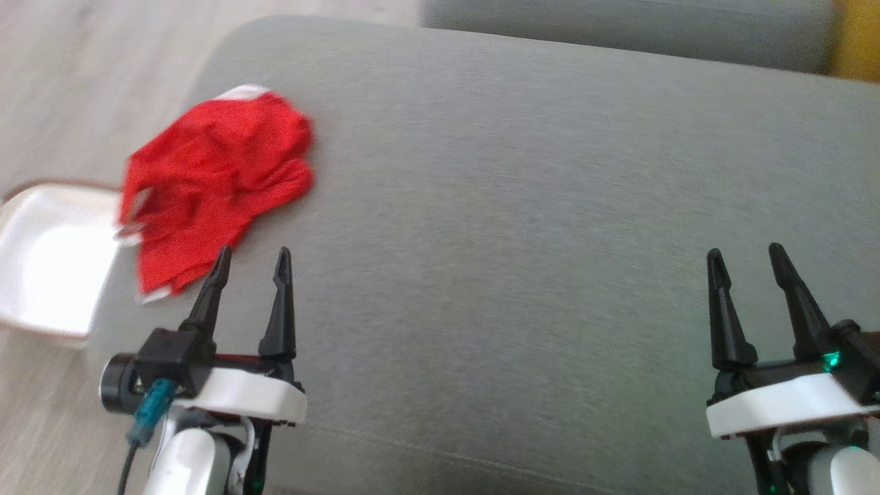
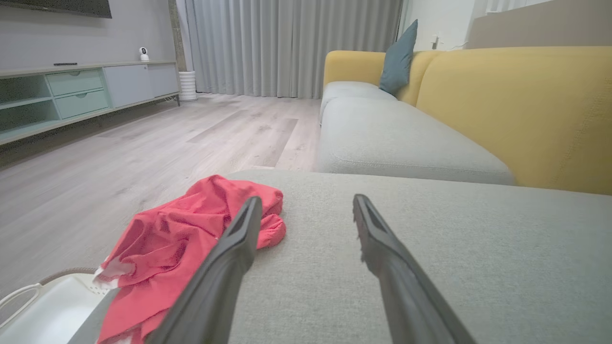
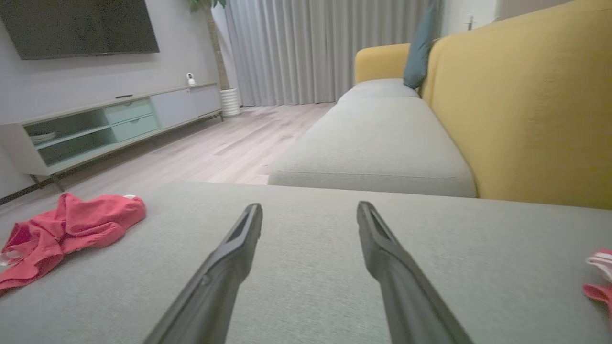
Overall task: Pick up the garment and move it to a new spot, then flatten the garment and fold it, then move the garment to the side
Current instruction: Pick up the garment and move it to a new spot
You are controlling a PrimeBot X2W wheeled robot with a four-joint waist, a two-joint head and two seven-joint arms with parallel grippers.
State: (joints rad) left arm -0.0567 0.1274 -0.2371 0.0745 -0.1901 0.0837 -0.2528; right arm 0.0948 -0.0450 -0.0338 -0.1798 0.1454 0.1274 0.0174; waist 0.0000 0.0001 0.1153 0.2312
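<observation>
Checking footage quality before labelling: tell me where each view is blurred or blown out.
Head view: the red garment is smeared by motion blur, the white basket blown out. Left wrist view: the garment is crisp, the fingers soft near the lens. Right wrist view: evenly lit, no glare.

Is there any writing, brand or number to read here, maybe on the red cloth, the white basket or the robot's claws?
None readable. The red garment shows white trim but no lettering; the white basket, left gripper and right gripper carry no legible marks; the wall screen is dark.
</observation>
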